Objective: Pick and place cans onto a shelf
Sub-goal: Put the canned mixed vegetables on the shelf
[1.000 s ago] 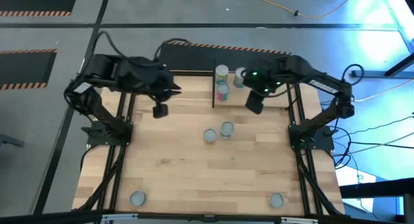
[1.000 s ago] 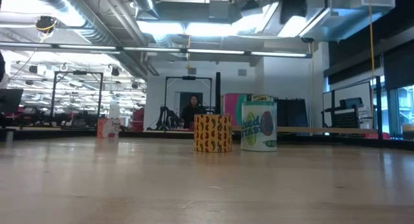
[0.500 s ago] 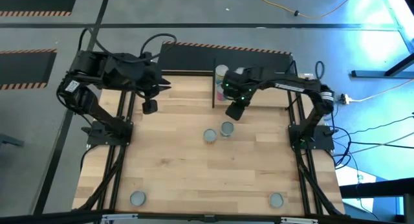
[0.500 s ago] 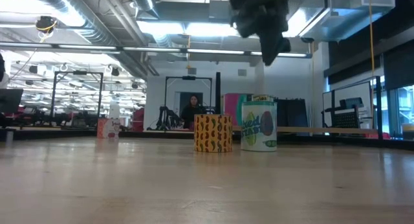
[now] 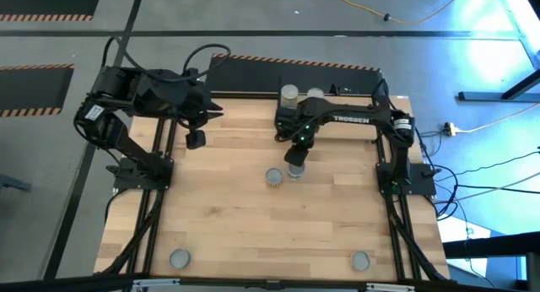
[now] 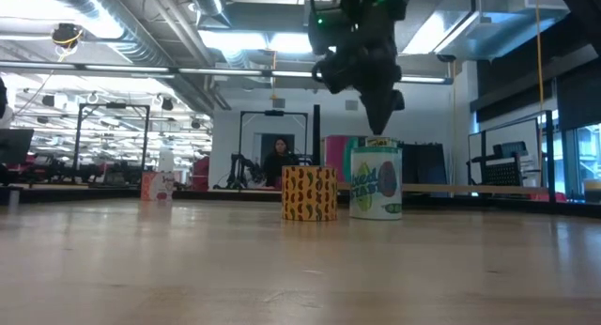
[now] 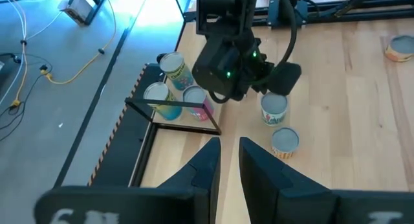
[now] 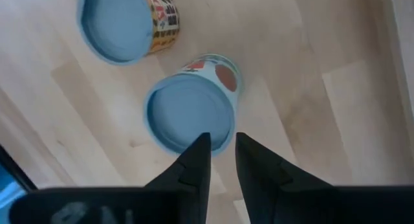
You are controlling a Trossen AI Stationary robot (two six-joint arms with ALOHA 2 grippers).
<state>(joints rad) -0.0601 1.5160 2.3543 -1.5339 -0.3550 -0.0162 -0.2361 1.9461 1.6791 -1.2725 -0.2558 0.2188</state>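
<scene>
Two cans stand upright mid-table: a pale-label can and a yellow patterned can. My right gripper hangs open just above the pale can's top, clear of it. The shelf lies at the table's far side with cans standing on it; the left wrist view shows three there. My left gripper is part open and empty, in the air over the table's far left.
Two more cans stand near the table's near edge, one left and one right. The shelf's thin black panel stands upright on its left side. The right arm stretches across over the shelf.
My right gripper has swung from over the shelf toward the table's middle and come down, and now hangs above the pale can. My left gripper has drawn back a little toward the table's far left, then kept still. The cans have not moved.
</scene>
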